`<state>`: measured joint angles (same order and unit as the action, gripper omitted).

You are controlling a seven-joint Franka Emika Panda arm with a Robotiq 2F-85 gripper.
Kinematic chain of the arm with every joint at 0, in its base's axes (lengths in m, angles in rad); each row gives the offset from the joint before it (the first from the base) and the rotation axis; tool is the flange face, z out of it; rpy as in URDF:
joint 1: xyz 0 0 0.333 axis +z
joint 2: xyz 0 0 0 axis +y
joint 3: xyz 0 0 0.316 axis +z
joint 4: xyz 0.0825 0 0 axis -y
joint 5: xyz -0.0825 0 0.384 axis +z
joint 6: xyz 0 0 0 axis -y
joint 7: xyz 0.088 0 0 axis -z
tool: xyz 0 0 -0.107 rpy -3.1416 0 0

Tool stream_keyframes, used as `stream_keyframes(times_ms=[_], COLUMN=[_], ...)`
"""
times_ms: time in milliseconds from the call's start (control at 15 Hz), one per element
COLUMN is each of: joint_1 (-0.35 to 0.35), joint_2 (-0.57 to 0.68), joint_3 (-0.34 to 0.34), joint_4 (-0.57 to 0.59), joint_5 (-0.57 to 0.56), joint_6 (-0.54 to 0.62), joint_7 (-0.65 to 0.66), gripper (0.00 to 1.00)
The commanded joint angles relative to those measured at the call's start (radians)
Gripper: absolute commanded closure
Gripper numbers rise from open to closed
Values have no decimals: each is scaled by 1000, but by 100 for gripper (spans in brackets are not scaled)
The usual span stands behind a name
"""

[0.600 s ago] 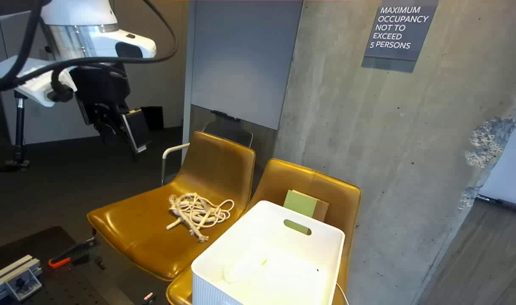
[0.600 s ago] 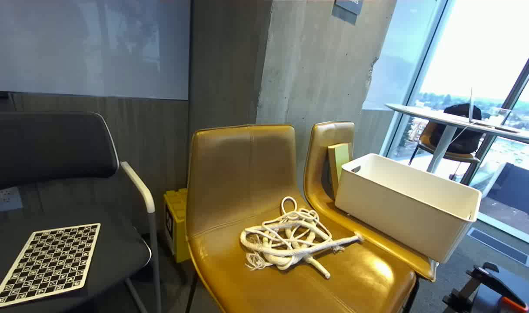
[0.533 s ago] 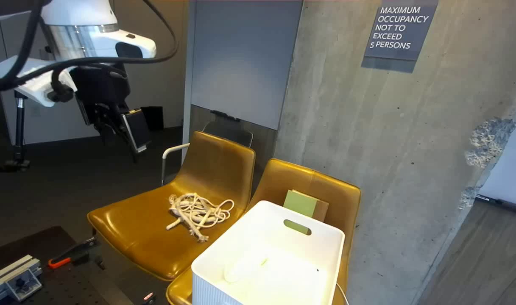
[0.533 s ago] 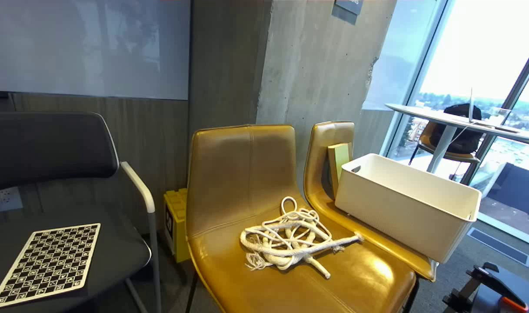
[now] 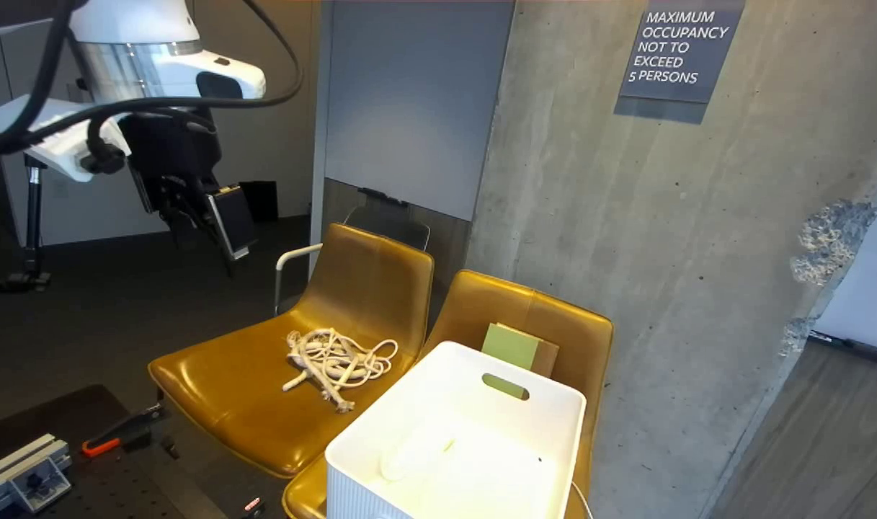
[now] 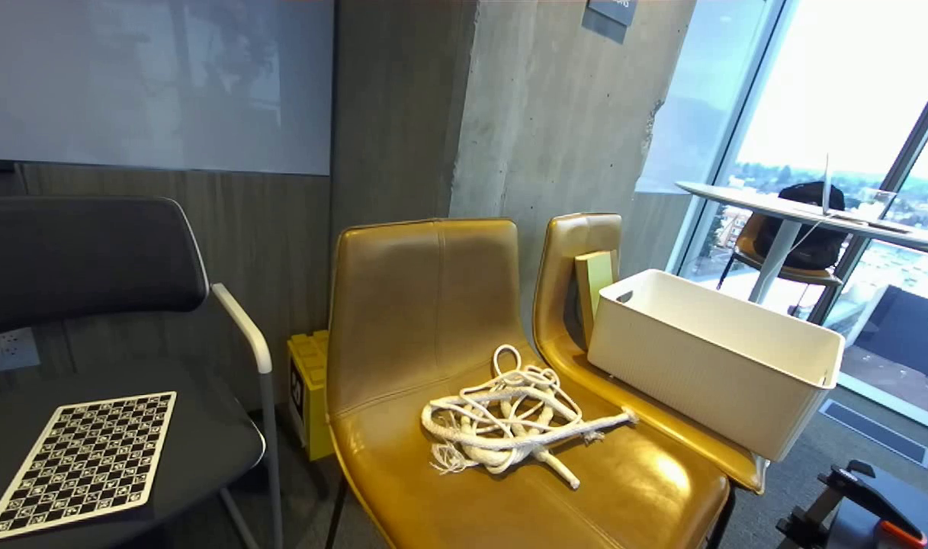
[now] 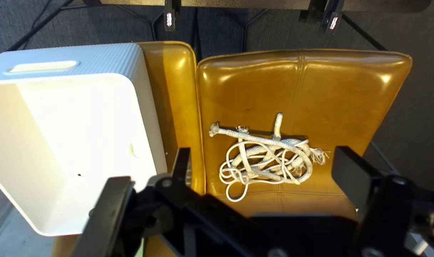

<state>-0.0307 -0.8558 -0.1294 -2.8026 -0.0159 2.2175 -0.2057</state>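
Left to right in the wrist view, as I watch from afar: a white bin (image 7: 148, 117) stands to the left of my hand (image 7: 261, 157); a tangle of rope (image 7: 268, 155) lies on the worktop (image 7: 338, 92), a tan chair seat, ahead of the hand and framed between its fingers, which stand wide apart with nothing held. The tangle's long axis runs roughly crosswise, from one finger's side toward the other's. In an exterior view, the rope (image 5: 328, 364) sits lower than the hand, well apart.
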Motion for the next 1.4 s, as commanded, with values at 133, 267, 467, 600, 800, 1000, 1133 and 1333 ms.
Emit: stream_keyframes(times_ms=[133, 267, 467, 600, 800, 1000, 1133, 1333], joint_1=[35, 71, 137, 185, 255, 297, 298, 264], joint_2=[-19, -11, 20, 60, 203, 396, 520, 716], joint_3=[18, 30, 62, 91, 147, 200, 227, 246], joint_4=[4, 12, 20, 20, 37, 60, 89, 177], joint_5=[31, 55, 81, 83, 75, 54, 31, -23], joint_6=[16, 56, 160, 263, 439, 628, 730, 832], joint_7=[13, 8, 5, 4, 20, 34, 37, 26], gripper=[0, 0, 0, 0, 0, 0, 0, 0])
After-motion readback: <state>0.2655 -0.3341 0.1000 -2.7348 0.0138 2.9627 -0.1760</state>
